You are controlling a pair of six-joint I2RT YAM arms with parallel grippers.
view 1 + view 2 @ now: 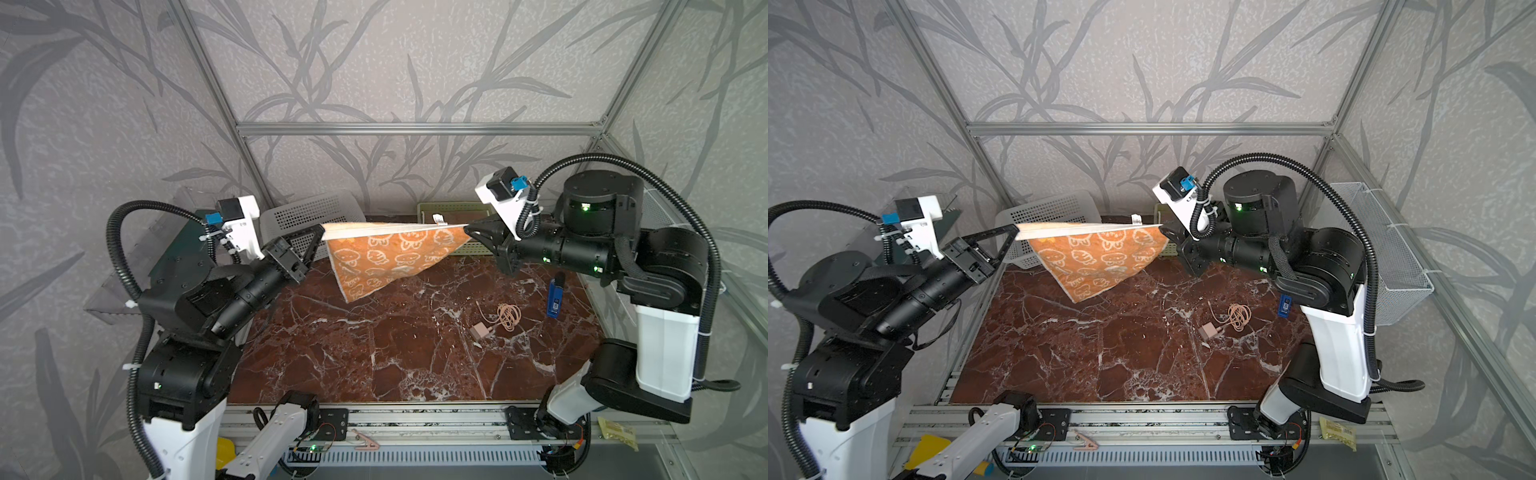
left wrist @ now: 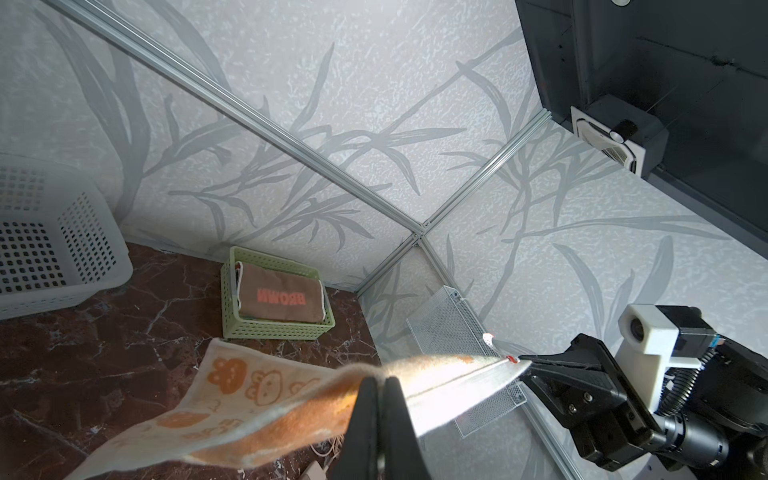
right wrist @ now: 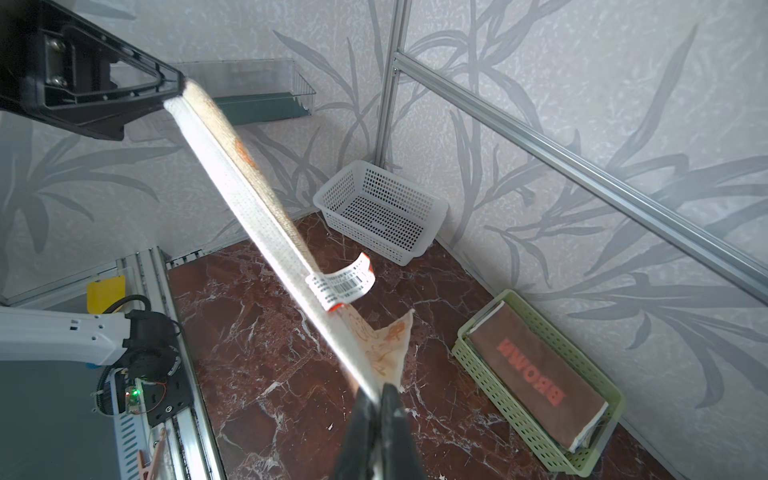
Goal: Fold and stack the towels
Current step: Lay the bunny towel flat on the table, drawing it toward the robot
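Towel point(image 1: 386, 257) hem taut, left tool point(image 1: 321, 232) and right tool point(image 1: 468, 227) clamping its ends, corner above tabletop point(image 1: 374, 353)

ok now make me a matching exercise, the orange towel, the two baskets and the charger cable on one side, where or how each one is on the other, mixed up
Things:
1. orange towel
2. white basket
3. green basket
4. charger cable

States:
A. holds a folded brown towel
B. lies loose on the table
C. empty, by the back wall
D. stretched in the air between the left gripper and the right gripper

Pairs: 1-D, 2-C, 3-A, 4-B
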